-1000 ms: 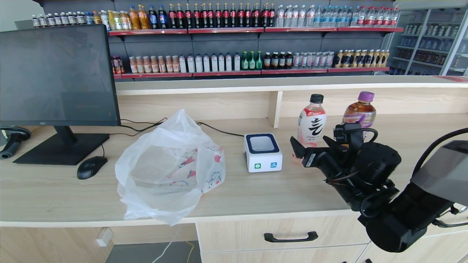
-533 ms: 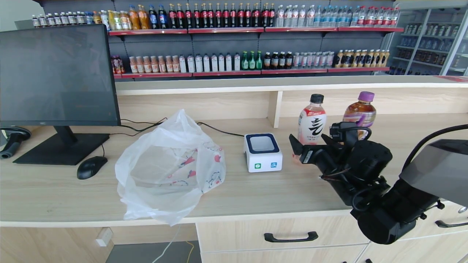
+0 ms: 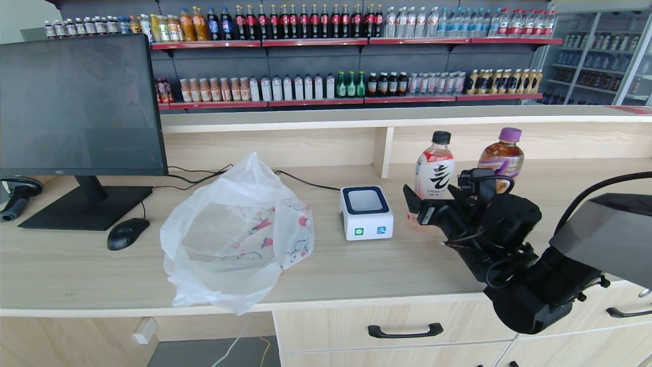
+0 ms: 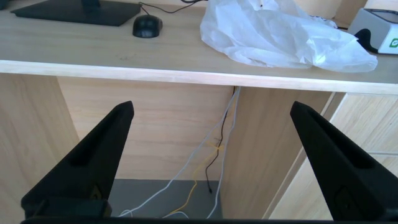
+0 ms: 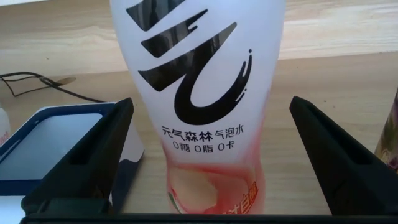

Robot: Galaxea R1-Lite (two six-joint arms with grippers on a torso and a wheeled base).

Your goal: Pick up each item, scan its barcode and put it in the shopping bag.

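Note:
A white bottle with a black cap (image 3: 434, 171) stands on the wooden counter (image 3: 356, 265), right of the small white barcode scanner (image 3: 365, 212). An amber bottle with a purple cap (image 3: 501, 155) stands just right of it. My right gripper (image 3: 430, 201) is open, low over the counter, its fingers (image 5: 93, 162) spread either side of the white bottle (image 5: 199, 112) without touching it. A translucent shopping bag (image 3: 237, 234) lies open left of the scanner. My left gripper (image 4: 211, 168) is open below the counter edge, in front of the cabinet, holding nothing.
A monitor (image 3: 81, 107) on a stand, a black mouse (image 3: 127, 233) and a handheld scanner (image 3: 18, 196) occupy the counter's left end. A raised shelf ledge (image 3: 387, 122) runs behind the bottles. Cables (image 4: 214, 155) hang under the counter. Drawers with handles (image 3: 405, 331) sit below.
My right arm has moved forward and slightly left, bringing its open fingers up around the white bottle. The bottles, scanner and bag have stayed put.

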